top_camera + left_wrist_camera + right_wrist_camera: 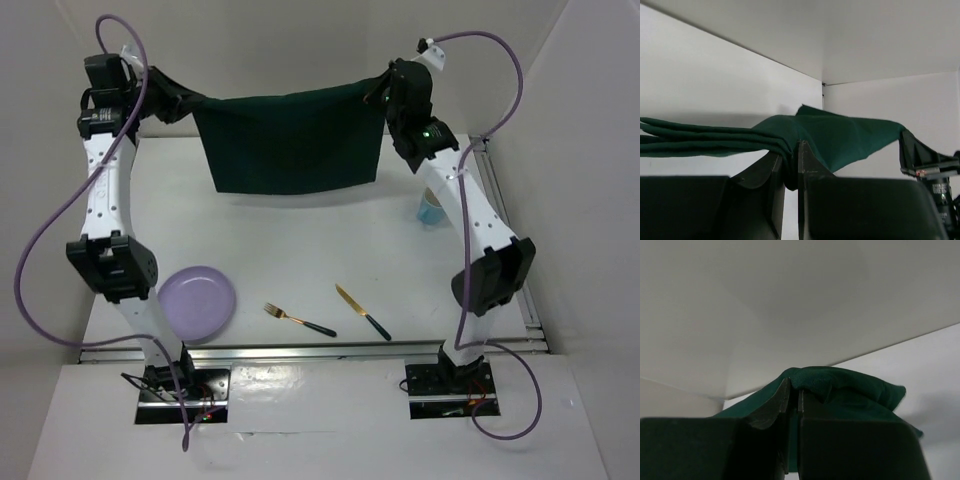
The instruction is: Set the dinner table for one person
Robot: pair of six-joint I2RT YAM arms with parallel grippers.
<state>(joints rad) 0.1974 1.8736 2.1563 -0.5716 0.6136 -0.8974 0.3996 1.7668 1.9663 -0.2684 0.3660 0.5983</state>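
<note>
A: Near edge of table point(300, 240)?
B: Purple plate point(198, 301) left, then fork point(297, 319), knife point(362, 312). Further back, rt side, a cup point(431, 209); contents unclear.
A: Far end?
B: Green cloth point(290, 140) hangs above table, stretched btwn arms. L gripper point(790, 150) & R gripper point(794, 390) each clamped tight on a top corner.

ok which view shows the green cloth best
Top external: the whole green cloth hangs spread between the left gripper and right gripper, above the dinner table. Each wrist view shows a bunched corner pinched in its shut jaws.
</note>
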